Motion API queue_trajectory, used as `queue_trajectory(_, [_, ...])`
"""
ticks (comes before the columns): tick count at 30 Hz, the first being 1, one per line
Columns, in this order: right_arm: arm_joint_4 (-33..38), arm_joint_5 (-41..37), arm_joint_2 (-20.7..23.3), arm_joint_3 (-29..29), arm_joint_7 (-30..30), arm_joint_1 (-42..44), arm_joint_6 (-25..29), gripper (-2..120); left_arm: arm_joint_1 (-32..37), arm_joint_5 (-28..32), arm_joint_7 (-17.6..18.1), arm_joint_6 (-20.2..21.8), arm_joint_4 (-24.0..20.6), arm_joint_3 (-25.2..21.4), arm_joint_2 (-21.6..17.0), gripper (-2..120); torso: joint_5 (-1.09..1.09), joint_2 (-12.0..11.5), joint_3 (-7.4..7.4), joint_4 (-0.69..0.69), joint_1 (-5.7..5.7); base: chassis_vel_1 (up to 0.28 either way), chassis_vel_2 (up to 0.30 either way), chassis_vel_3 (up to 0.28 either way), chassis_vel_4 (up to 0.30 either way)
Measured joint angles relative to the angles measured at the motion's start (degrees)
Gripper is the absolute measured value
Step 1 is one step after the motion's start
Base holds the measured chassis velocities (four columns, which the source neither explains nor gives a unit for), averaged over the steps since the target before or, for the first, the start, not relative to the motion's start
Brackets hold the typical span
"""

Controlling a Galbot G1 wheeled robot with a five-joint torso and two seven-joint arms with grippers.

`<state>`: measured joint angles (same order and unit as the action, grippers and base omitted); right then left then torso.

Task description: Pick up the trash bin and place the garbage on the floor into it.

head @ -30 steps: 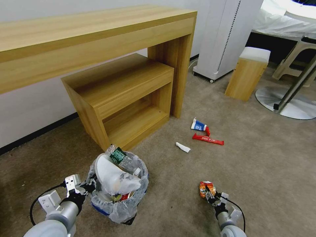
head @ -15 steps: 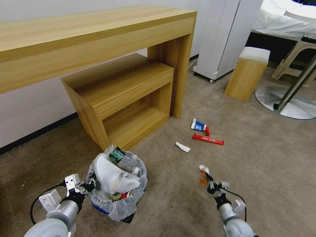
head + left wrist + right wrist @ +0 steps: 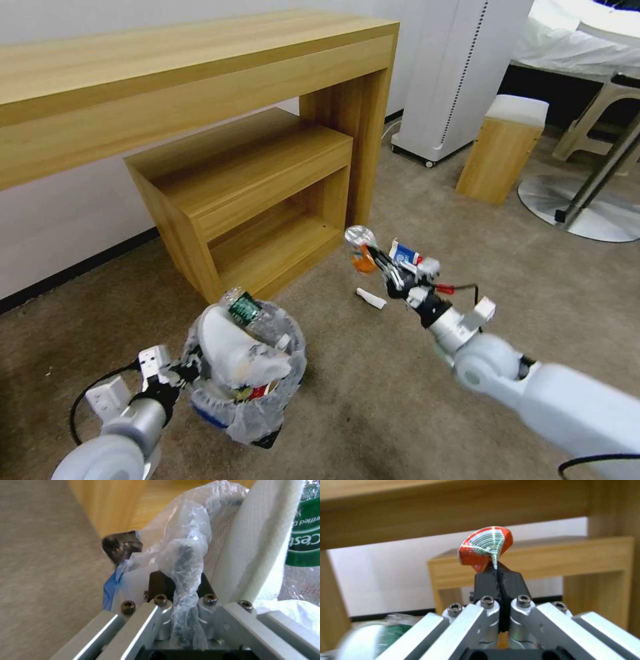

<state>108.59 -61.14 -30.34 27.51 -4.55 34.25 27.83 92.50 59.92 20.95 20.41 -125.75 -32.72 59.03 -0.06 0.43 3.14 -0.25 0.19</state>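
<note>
Left claw (image 3: 179,375) clamped on bag-lined round blue trash bin (image 3: 248,373), near left, already holding litter; right claw (image 3: 380,259) pinching crumpled orange wrapper (image 3: 362,248) aloft; white scrap (image 3: 371,298), blue-white carton (image 3: 404,253) remain on beige carpet (image 3: 373,400).

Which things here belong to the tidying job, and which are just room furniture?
Job: trash bin held by left gripper; crumpled wrapper in right gripper; white scrap, blue-white carton on floor.
Furniture: desk, shelf unit, stool.
</note>
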Motion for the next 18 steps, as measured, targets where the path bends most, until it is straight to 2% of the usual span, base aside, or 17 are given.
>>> queue_trajectory(2, [1.41,-1.44,-0.55,7.98,-2.22,-6.91,-1.64,0,-0.5,0.64,0.3,0.27,-0.21,0.34,-0.29,3,0.1,0.0,0.01,0.04,0.0,-0.011,-0.027,-0.011,-0.02])
queue_trajectory(3, [1.41,-1.44,-0.55,7.98,-2.22,-6.91,-1.64,0,-0.5,0.64,0.3,0.27,-0.21,0.34,-0.29,3,0.1,0.0,0.01,0.04,0.0,-0.023,-0.054,-0.022,-0.04])
queue_trajectory(4, [1.52,-1.71,-1.2,10.92,-2.64,-9.63,-1.76,0,-0.54,0.8,0.4,0.29,-0.48,0.3,-0.32,3,0.08,0.0,0.0,0.11,0.0,-0.023,-0.054,0.007,-0.011])
queue_trajectory(6, [1.21,-1.92,-3.24,17.56,-3.46,-16.27,-1.73,0,-0.58,1.18,0.71,0.41,-1.05,0.08,-0.42,3,0.05,0.0,0.0,0.15,0.0,0.0,0.0,0.0,0.0])
queue_trajectory(7, [1.21,-1.92,-3.24,17.56,-3.46,-16.27,-1.73,0,-0.58,1.18,0.71,0.41,-1.05,0.08,-0.42,3,0.05,0.0,0.0,0.15,0.0,0.0,0.0,0.0,0.0])
queue_trajectory(10, [0.45,-1.96,-5.7,24.42,-3.89,-22.07,-1.49,0,-0.56,1.5,1.01,0.49,-1.73,-0.13,-0.66,3,0.04,0.0,0.0,0.15,0.0,0.0,0.0,0.0,0.0])
queue_trajectory(11, [0.45,-1.96,-5.7,24.42,-3.89,-22.07,-1.49,0,-0.56,1.5,1.01,0.49,-1.73,-0.13,-0.66,3,0.04,0.0,0.0,0.15,0.0,0.0,0.0,0.0,0.0])
queue_trajectory(13, [0.15,-1.89,-6.73,28.13,-4.23,-24.35,-1.38,0,-0.55,1.69,1.12,0.52,-2.0,-0.28,-0.86,3,0.05,0.0,0.0,0.11,0.0,0.0,0.0,0.0,0.0])
queue_trajectory(18, [0.54,-1.79,-6.85,31.29,-4.37,-25.44,-1.2,0,-0.49,1.83,1.18,0.52,-2.06,-0.53,-1.14,3,0.04,0.0,0.0,0.11,0.0,0.0,0.0,0.0,0.0])
